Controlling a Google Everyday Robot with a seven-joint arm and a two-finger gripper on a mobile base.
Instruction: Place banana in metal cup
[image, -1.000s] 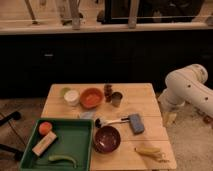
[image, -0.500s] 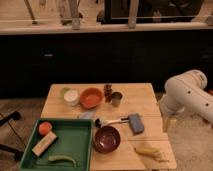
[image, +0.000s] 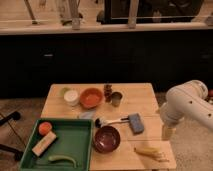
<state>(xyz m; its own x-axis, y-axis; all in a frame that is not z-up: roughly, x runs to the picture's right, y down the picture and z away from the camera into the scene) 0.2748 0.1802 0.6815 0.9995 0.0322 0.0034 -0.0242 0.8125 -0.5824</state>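
Our end effector (image: 168, 132) hangs beside the table's (image: 140, 94) right edge, jaws spread wide, holding nothing. The banana (image: 150, 152) lies near the front right corner, well apart from the metal cup (image: 116, 99). We could nudge it off the edge, or tip the small cup.

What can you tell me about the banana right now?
The banana is small, yellow and slightly curved, and looks whole. It lies flat on the wooden table near the front right corner, its length running roughly left to right. It sits to the right of the dark bowl and apart from it. Only the table touches it. The gripper hangs by the table's right edge, up and to the right of the banana, not holding it.
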